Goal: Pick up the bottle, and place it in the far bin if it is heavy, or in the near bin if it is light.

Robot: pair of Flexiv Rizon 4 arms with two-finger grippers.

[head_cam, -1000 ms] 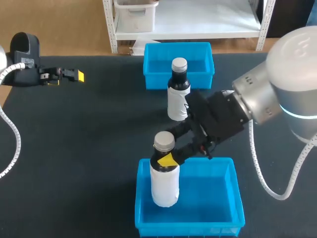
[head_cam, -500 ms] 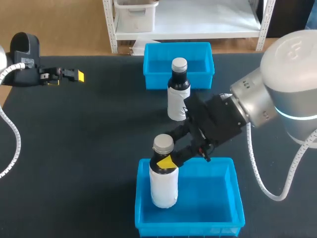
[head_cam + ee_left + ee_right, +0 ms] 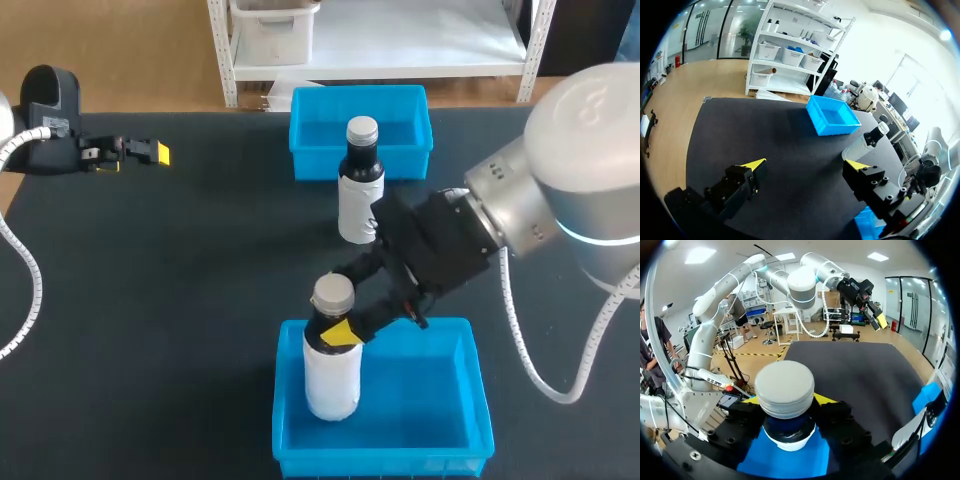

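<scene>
**Bottle sinks a little lower into the near bin**

Lowered slightly since a second ago, the right gripper (image 3: pixel 336 326) (image 3: pixel 788 400) has both yellow-tipped fingers opening around the neck of the bottle (image 3: pixel 332 375) (image 3: pixel 785 387), just under its grey cap. The bottle is upright, its base inside the near bin (image 3: pixel 470 345) (image 3: pixel 760 456); whether it rests on the floor is unclear. The left gripper (image 3: pixel 140 152) (image 3: pixel 807 163) hovers wide open and empty over the table (image 3: pixel 200 260) (image 3: pixel 780 145), unmoved. A second bottle (image 3: pixel 360 190) (image 3: pixel 867 142) stands just before the far bin (image 3: pixel 310 105) (image 3: pixel 832 117).
</scene>
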